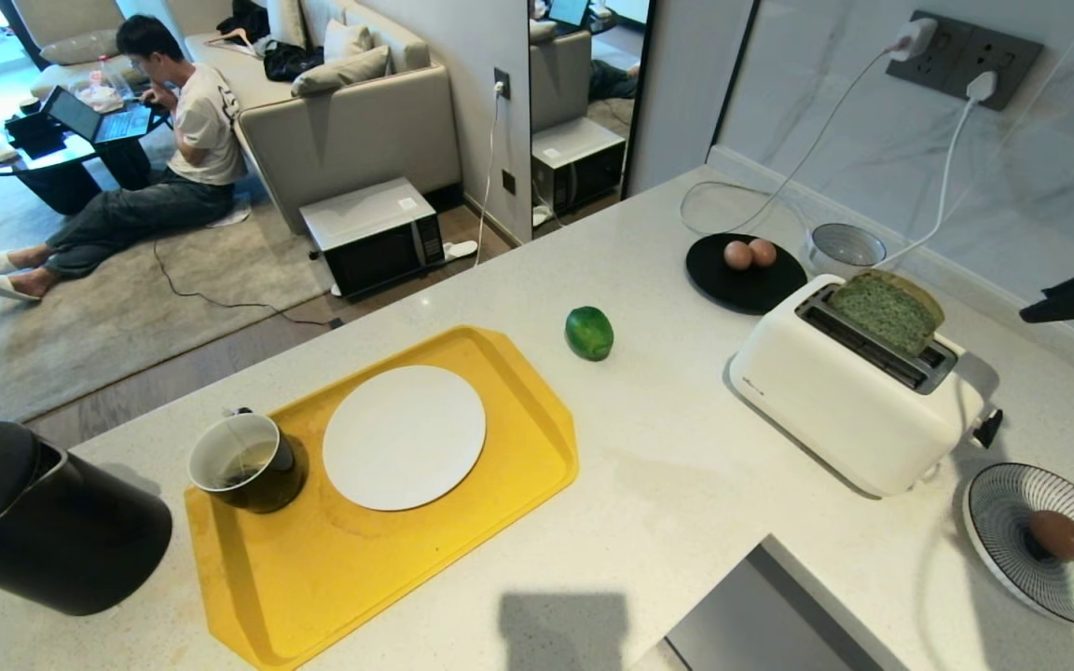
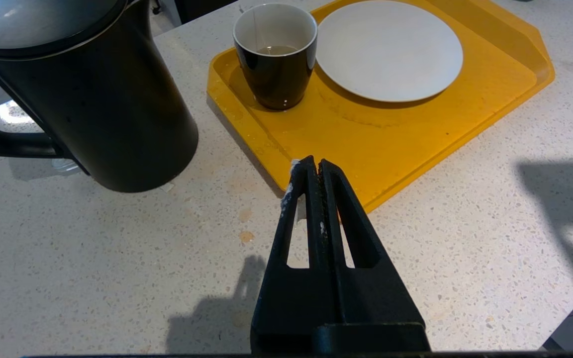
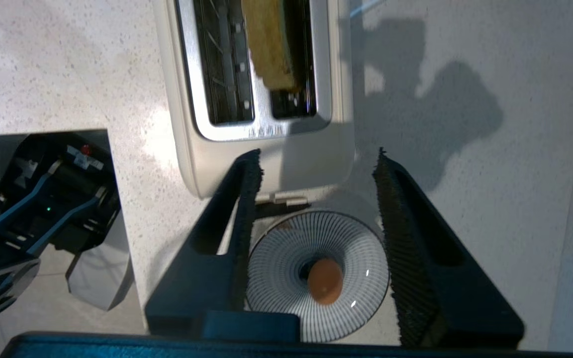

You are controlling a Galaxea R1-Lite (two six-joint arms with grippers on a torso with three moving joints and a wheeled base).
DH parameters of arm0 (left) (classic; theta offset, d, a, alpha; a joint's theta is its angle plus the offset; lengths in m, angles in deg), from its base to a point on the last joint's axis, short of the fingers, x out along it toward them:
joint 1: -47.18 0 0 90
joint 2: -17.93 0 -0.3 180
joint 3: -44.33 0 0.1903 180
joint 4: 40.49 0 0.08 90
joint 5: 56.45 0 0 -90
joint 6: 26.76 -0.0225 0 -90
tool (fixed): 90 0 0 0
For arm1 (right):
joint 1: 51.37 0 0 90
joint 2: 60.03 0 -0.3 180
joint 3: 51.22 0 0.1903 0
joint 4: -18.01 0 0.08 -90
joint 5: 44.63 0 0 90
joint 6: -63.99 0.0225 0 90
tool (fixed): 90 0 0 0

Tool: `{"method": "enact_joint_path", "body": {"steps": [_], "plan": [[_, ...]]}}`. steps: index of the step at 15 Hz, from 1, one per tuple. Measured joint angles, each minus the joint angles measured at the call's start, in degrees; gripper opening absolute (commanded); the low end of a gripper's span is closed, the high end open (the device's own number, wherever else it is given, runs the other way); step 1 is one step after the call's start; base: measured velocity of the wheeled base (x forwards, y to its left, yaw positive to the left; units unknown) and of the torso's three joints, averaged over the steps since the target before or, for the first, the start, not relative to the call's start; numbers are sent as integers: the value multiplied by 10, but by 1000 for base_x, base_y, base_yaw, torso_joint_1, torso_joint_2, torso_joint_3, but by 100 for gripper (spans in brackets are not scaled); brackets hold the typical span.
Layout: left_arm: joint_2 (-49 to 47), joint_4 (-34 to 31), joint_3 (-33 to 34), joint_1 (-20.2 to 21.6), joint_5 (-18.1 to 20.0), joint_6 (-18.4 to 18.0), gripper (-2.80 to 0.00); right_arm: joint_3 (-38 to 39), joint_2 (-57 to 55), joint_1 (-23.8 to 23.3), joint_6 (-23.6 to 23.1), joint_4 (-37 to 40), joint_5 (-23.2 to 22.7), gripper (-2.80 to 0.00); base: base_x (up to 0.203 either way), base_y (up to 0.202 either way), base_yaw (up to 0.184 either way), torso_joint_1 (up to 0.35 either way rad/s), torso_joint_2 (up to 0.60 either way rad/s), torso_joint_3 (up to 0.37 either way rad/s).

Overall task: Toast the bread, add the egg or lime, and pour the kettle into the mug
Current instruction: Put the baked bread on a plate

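Observation:
The pale green bread [image 1: 887,312] stands half out of the rear slot of the white toaster [image 1: 849,401]. My right gripper [image 3: 316,159] hangs open and empty well above the egg [image 3: 325,281] on its striped plate [image 3: 276,258]. The lime [image 1: 589,333] lies on the counter left of the toaster. On the yellow tray [image 1: 360,578] sits the mug [image 1: 248,463] with its tea-bag string, and the black kettle [image 1: 34,522] stands at the far left. My left gripper [image 2: 315,164] is shut and empty over the counter by the tray's near corner.
A white plate [image 1: 404,436] lies on the tray. Two brown eggs rest on a black plate [image 1: 723,280] behind the toaster, beside a small bowl [image 1: 846,245]. Cables run to wall sockets [image 1: 966,58]. A person sits on the floor beyond the counter.

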Motion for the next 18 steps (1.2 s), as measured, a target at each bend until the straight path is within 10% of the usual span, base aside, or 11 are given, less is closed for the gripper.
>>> {"method": "enact_joint_path", "body": {"steps": [18], "plan": [[0,0,0,0,0,0,-280,-5,-65,75,-39,-54,-11,0,0,0,0,0,0,0]]}}
